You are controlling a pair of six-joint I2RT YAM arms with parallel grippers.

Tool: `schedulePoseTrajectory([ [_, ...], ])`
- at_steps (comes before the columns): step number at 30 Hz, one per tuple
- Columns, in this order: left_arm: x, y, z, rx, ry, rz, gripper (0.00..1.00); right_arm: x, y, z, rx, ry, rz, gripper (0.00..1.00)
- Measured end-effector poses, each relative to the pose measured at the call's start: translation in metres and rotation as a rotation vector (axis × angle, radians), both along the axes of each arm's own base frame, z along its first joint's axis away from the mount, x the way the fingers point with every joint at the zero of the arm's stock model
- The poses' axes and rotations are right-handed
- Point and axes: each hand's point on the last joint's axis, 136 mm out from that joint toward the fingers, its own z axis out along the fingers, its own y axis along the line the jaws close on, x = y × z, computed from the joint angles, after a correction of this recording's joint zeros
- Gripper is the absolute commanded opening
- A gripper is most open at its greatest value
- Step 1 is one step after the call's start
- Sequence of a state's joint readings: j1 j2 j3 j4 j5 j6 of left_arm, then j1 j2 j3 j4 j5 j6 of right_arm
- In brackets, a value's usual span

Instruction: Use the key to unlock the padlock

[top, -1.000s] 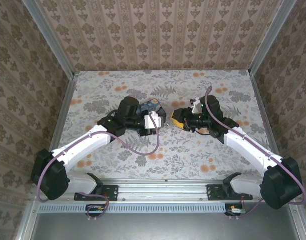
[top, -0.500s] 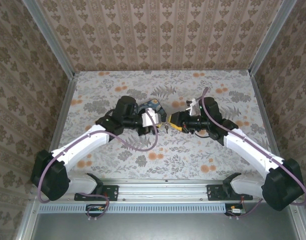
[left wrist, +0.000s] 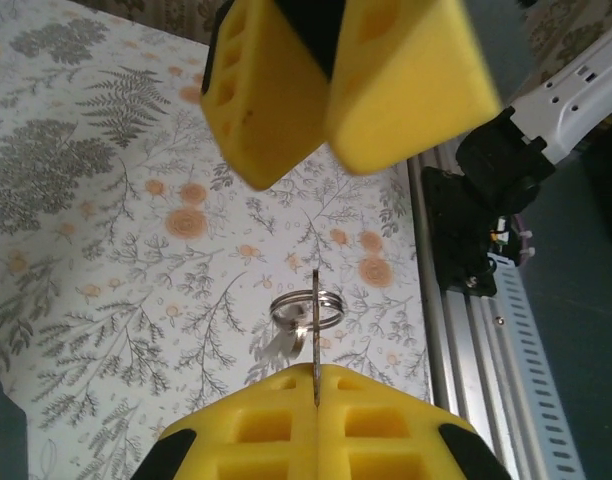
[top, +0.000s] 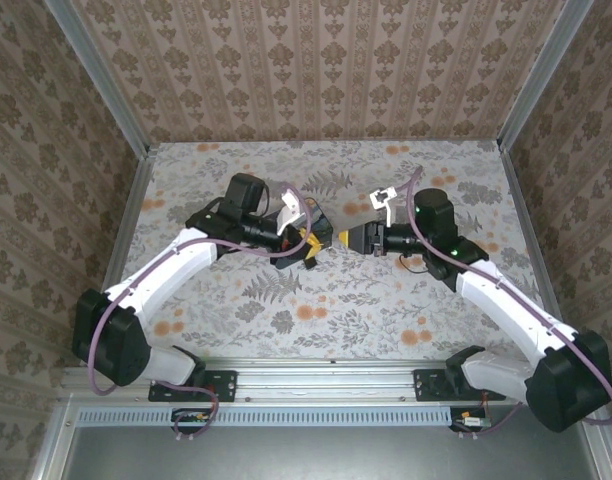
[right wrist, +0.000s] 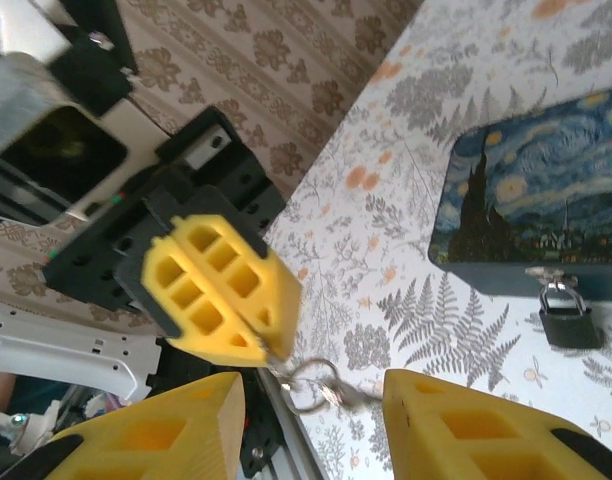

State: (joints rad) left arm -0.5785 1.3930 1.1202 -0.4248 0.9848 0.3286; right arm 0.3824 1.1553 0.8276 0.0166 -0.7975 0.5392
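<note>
My left gripper [left wrist: 316,378] is shut on the key [left wrist: 315,325], a thin dark blade seen edge-on that sticks out of its yellow fingertips, with a metal key ring [left wrist: 306,306] hanging on it. My right gripper [right wrist: 311,392] stands open right in front of it, and the key ring [right wrist: 308,383] hangs just beyond its fingertips. The two grippers face each other above the table's middle, left gripper [top: 312,245] and right gripper [top: 350,238]. The small black padlock [right wrist: 569,322] lies on the table against the near side of the dark-blue box [right wrist: 526,195].
The table carries a flowered cloth [top: 366,300], and patterned walls close in the back and both sides. The right arm's base and the metal rail [left wrist: 466,330] lie along the near edge.
The two grippers came together over the table's middle. The right gripper has since risen a little. The left wrist has turned with the key in its fingers.
</note>
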Motion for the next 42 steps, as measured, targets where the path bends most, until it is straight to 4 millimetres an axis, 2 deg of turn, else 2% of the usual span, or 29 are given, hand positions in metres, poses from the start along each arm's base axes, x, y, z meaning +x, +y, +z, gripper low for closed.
schedulePoseTrajectory([
  [4, 0.003, 0.004, 0.001, -0.007, 0.021, 0.012, 0.0, 0.006, 0.003, -0.016, -0.005, 0.084, -0.007, 0.44],
  [8, 0.008, 0.004, -0.002, 0.011, -0.013, 0.032, 0.0, 0.008, 0.002, -0.018, 0.005, 0.159, -0.04, 0.47],
  [10, 0.007, -0.003, -0.013, 0.05, -0.146, 0.034, 0.0, 0.014, -0.001, -0.016, 0.015, 0.22, -0.091, 0.47],
  [14, -0.022, -0.024, -0.054, 0.134, -0.514, -0.038, 0.0, 0.026, -0.014, -0.021, 0.05, 0.386, -0.221, 0.44],
  [16, -0.011, -0.028, -0.064, 0.181, -0.648, -0.022, 0.0, 0.028, -0.018, -0.026, 0.075, 0.472, -0.272, 0.43],
  [18, 0.017, -0.034, -0.06, 0.215, -0.835, 0.036, 0.0, 0.028, -0.021, -0.03, 0.089, 0.545, -0.306, 0.43],
  [20, 0.032, -0.04, -0.051, 0.228, -0.973, 0.071, 0.0, 0.025, -0.023, -0.036, 0.085, 0.606, -0.329, 0.43],
  [23, 0.04, -0.051, -0.034, 0.213, -1.136, 0.102, 0.0, 0.019, -0.028, -0.046, 0.058, 0.665, -0.367, 0.42],
  [26, 0.042, -0.056, -0.024, 0.203, -1.249, 0.129, 0.0, 0.014, -0.032, -0.046, 0.053, 0.687, -0.393, 0.4],
  [32, 0.045, -0.056, -0.019, 0.214, -1.32, 0.151, 0.0, 0.012, -0.037, -0.044, 0.079, 0.69, -0.426, 0.36],
  [42, 0.043, -0.057, -0.019, 0.219, -1.333, 0.15, 0.0, 0.018, -0.036, -0.043, 0.128, 0.696, -0.445, 0.33],
])
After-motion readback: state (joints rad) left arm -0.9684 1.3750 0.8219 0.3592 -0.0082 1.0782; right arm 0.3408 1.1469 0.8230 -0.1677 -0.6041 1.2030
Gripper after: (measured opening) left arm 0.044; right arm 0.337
